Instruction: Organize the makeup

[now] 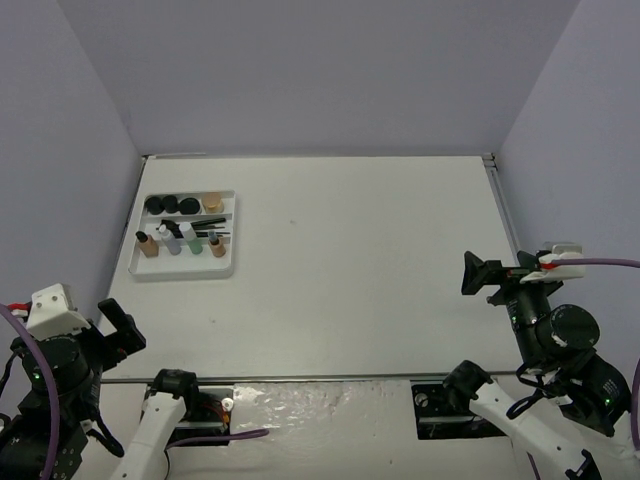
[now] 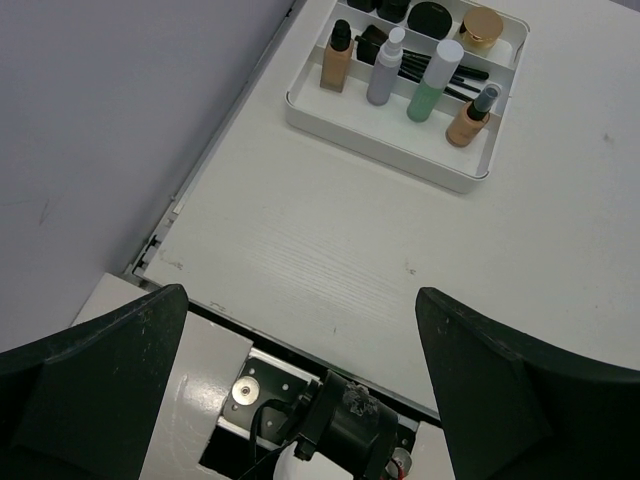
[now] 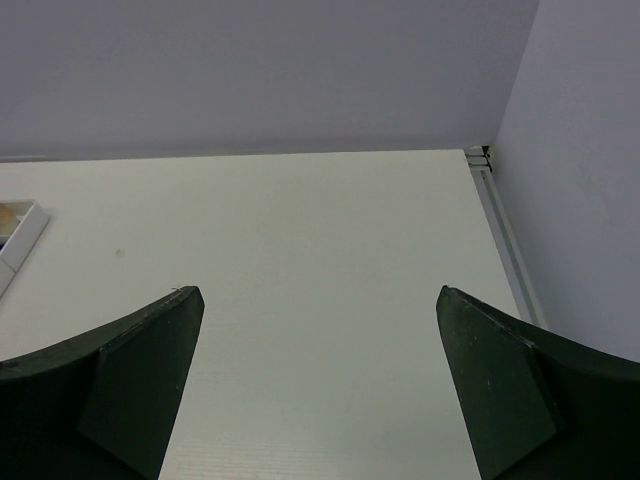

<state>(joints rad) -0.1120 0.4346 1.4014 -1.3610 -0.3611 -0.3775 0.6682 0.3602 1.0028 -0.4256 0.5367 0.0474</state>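
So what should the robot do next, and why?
Probably none is needed: the bottles, pots, compact and brushes all sit inside the tray, I see no makeup outside it, and the left tool and right tool are open and empty.

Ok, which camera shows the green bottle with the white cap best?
The left wrist view: the green bottle stands upright in the white tray, close enough to show its cap. The top external view shows it tiny and far off; the right wrist view catches only a tray corner.
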